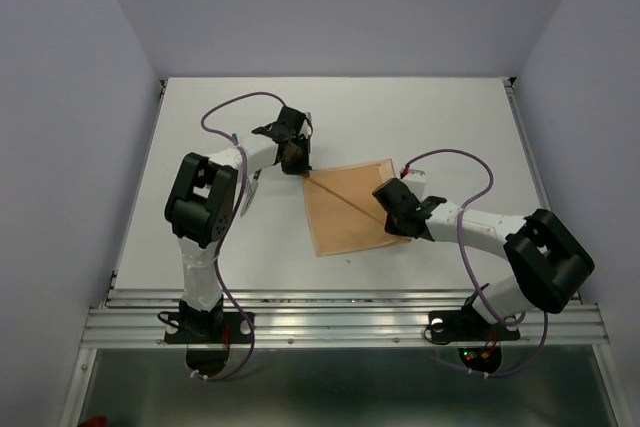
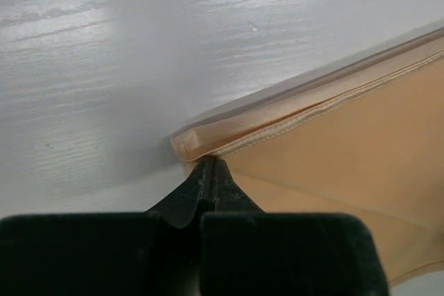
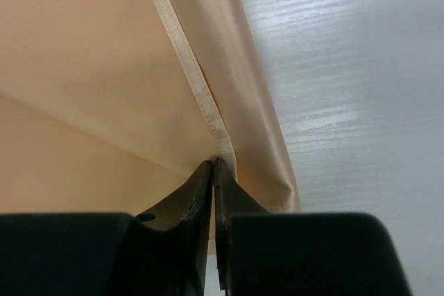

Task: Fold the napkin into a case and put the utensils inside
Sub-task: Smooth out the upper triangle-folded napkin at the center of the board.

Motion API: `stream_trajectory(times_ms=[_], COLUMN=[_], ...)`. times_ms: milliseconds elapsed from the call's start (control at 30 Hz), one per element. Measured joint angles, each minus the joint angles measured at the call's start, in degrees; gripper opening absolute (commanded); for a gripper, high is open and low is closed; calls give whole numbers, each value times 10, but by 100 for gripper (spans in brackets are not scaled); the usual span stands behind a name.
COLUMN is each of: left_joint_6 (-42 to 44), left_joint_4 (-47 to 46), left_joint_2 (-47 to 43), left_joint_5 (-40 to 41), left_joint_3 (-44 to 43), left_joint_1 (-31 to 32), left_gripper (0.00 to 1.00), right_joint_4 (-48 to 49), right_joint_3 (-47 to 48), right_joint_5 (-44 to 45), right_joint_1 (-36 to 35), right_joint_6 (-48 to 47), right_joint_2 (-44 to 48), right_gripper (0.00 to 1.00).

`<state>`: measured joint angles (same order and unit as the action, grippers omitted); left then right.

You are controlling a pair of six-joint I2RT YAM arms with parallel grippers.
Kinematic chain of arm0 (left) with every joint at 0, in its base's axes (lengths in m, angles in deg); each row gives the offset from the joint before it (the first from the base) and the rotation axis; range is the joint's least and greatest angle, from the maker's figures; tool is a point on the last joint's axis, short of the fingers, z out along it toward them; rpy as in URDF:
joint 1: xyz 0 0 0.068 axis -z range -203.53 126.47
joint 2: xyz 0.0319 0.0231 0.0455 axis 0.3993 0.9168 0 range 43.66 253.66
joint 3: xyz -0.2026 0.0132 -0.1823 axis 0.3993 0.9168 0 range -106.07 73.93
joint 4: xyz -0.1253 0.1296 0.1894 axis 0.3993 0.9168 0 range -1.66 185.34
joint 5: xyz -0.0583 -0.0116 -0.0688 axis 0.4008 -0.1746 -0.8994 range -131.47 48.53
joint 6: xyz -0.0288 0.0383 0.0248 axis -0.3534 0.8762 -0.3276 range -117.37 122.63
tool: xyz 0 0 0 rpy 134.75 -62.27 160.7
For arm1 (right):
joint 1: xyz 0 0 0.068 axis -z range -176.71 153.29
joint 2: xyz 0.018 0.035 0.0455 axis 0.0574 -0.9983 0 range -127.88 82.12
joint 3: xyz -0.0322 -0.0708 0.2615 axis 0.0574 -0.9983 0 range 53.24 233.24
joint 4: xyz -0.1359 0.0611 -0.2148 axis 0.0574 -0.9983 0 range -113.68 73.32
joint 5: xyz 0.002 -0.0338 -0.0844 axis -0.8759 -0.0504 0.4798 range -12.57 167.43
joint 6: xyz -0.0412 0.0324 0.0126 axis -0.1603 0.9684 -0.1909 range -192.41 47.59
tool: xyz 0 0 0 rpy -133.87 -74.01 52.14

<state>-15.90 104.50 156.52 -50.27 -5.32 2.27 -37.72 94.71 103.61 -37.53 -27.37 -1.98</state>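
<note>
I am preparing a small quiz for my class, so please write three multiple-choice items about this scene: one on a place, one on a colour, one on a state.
1. Where on the napkin is the left gripper?
A. at its far left corner
B. at its middle
C. at its near right corner

2. What colour is the napkin?
A. dark green
B. peach-tan
C. white

3. How do the jaws of the right gripper stand?
A. wide open in the air
B. open around a fork
C. closed on the napkin's hem

Answers:
1 A: the top view shows it at that corner.
2 B: all views show peach-tan cloth on the white table.
3 C: the right wrist view shows the fingertips meeting on the hem.
</note>
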Motion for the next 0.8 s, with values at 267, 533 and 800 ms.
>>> stream_trajectory(times_ms=[267,533,800], left_joint_6=[-22,-37,-51], left_joint_4=[-26,-50,-56], left_joint_2=[-80,-129,-76], left_joint_5=[27,28,10], left_joint_3=[49,45,63], left_joint_1=[2,41,74], left_gripper=[0,0,0], right_joint_4=[-17,-25,-29], right_joint_3=[2,44,50], right_joint_5=[2,7,2], right_joint_1=[0,5,30], right_joint_6=[-1,-9,-18], right_joint_2=[57,81,56], right_gripper=[14,13,13])
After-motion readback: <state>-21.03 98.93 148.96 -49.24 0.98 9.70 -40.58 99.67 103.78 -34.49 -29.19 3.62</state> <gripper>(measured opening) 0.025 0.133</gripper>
